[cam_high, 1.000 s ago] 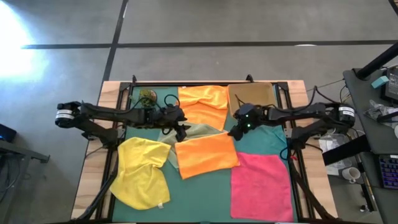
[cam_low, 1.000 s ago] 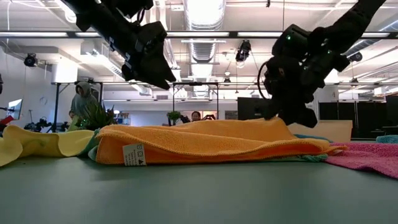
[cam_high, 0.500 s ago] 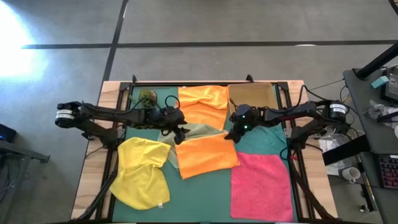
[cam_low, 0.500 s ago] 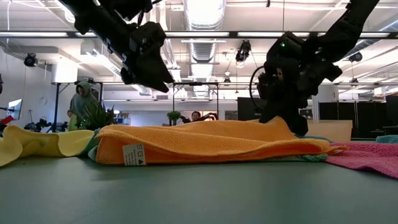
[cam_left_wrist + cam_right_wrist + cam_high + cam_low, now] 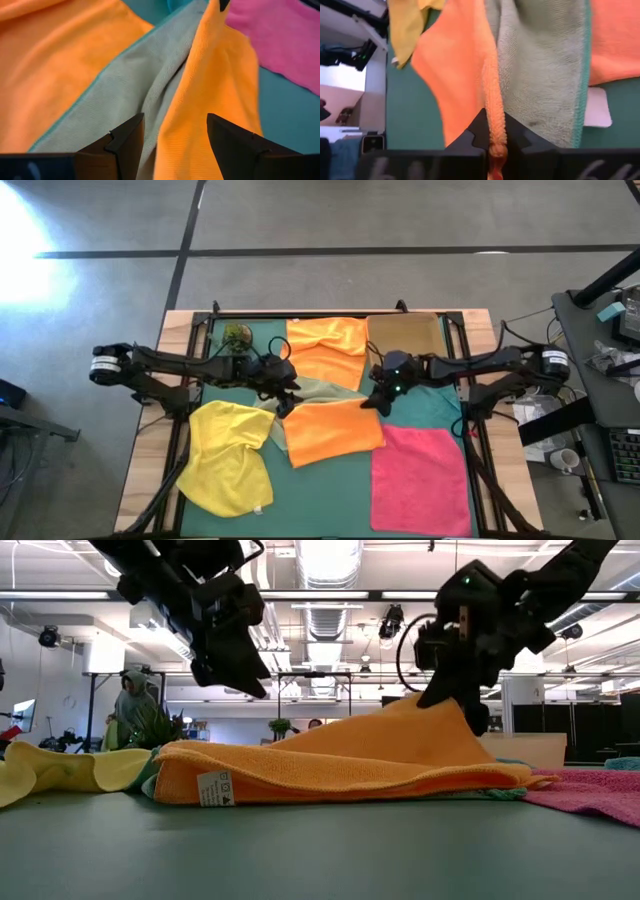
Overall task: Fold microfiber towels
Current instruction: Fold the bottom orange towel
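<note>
> Since a second ago the right gripper [image 5: 369,404] clamped shut on the near orange towel's [image 5: 333,431] corner and lifted it, mid-table.

> Yep. And the left gripper [image 5: 286,402]? Jaws wide, empty, above that towel's other back corner.

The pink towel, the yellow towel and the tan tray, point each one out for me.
pink towel [image 5: 420,478], high view, middle of the flat cloth.
yellow towel [image 5: 228,455], high view, centre of the crumpled cloth.
tan tray [image 5: 405,332], high view, its bare floor.
</note>
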